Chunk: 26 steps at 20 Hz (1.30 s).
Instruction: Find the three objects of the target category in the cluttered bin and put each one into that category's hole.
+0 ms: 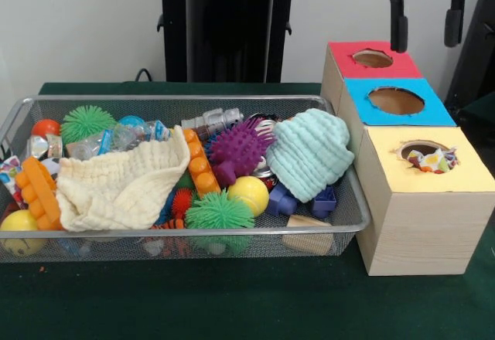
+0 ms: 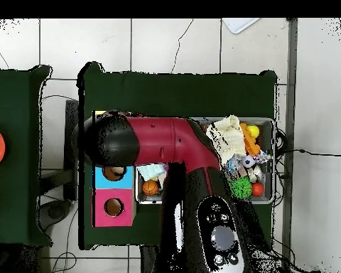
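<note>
The setting is appearing as a robotics lab. A red and black arm (image 2: 166, 142) is extending from a pedestal (image 1: 224, 23) over a table (image 1: 232, 301) that is wearing green cloth. A wire bin (image 1: 340, 224) of toys and a wooden box (image 1: 410, 224) with colour-coded holes are forming a test fixture. Cables (image 2: 301, 153) are trailing across a tiled floor (image 2: 173, 46), and a plain white wall (image 1: 77, 23) is standing behind.
</note>
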### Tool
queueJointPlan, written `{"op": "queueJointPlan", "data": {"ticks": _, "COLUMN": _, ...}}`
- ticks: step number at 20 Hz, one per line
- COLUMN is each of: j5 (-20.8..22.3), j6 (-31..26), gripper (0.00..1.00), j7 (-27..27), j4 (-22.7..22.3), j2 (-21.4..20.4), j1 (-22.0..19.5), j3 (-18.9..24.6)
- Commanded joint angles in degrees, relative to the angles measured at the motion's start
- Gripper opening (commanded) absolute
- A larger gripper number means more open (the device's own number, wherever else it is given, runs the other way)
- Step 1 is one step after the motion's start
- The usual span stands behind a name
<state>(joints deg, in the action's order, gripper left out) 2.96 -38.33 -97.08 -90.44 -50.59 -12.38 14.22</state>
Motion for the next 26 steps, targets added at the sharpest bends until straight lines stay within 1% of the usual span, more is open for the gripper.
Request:
{"op": "queueJointPlan", "data": {"ticks": 1, "j5": 1.3, "j6": -3.1, "gripper": 1.00, "j7": -4.9, "j4": 3.0, "j2": 4.3, "j1": 0.3, "j3": 0.2}}
{"op": "queueJointPlan", "data": {"ticks": 2, "j5": 1.4, "j6": -3.1, "gripper": 1.00, "j7": -5.4, "j4": 3.5, "j2": 4.6, "j1": 0.8, "j3": -0.1}}
{"op": "queueJointPlan", "data": {"ticks": 3, "j5": 1.5, "j6": -3.0, "gripper": 0.00, "j7": -6.0, "j4": 4.0, "j2": 4.9, "j1": 1.2, "j3": -0.4}}
{"op": "queueJointPlan", "data": {"ticks": 6, "j5": 1.9, "j6": -3.6, "gripper": 0.00, "j7": -6.9, "j4": 6.2, "j2": 6.1, "j1": 2.2, "j3": -1.4}}
{"op": "queueJointPlan", "data": {"ticks": 7, "j5": 2.6, "j6": -4.0, "gripper": 0.00, "j7": -6.9, "j4": 7.5, "j2": 6.7, "j1": 2.6, "j3": -2.0}}
{"op": "queueJointPlan", "data": {"ticks": 10, "j5": 3.2, "j6": -4.8, "gripper": 0.00, "j7": -5.9, "j4": 9.6, "j2": 8.0, "j1": 2.6, "j3": -2.8}}
{"op": "queueJointPlan", "data": {"ticks": 12, "j5": 4.1, "j6": -3.0, "gripper": 0.00, "j7": -5.0, "j4": 11.4, "j2": 10.3, "j1": 2.2, "j3": -3.2}}
{"op": "queueJointPlan", "data": {"ticks": 13, "j5": 4.3, "j6": -3.7, "gripper": 0.00, "j7": -4.7, "j4": 11.6, "j2": 10.9, "j1": 2.1, "j3": -3.5}}
{"op": "queueJointPlan", "data": {"ticks": 20, "j5": 4.9, "j6": -0.8, "gripper": 0.00, "j7": -4.8, "j4": 13.2, "j2": 14.3, "j1": 2.4, "j3": -3.5}}
{"op": "queueJointPlan", "data": {"ticks": 21, "j5": 5.3, "j6": -0.7, "gripper": 0.00, "j7": -4.4, "j4": 14.2, "j2": 15.3, "j1": 2.4, "j3": -3.5}}
{"op": "queueJointPlan", "data": {"ticks": 23, "j5": 5.9, "j6": -1.1, "gripper": 0.00, "j7": -4.3, "j4": 15.4, "j2": 16.1, "j1": 2.5, "j3": -3.9}}
{"op": "queueJointPlan", "data": {"ticks": 26, "j5": 6.6, "j6": -0.8, "gripper": 0.00, "j7": -3.6, "j4": 15.0, "j2": 16.4, "j1": 2.0, "j3": -3.8}}
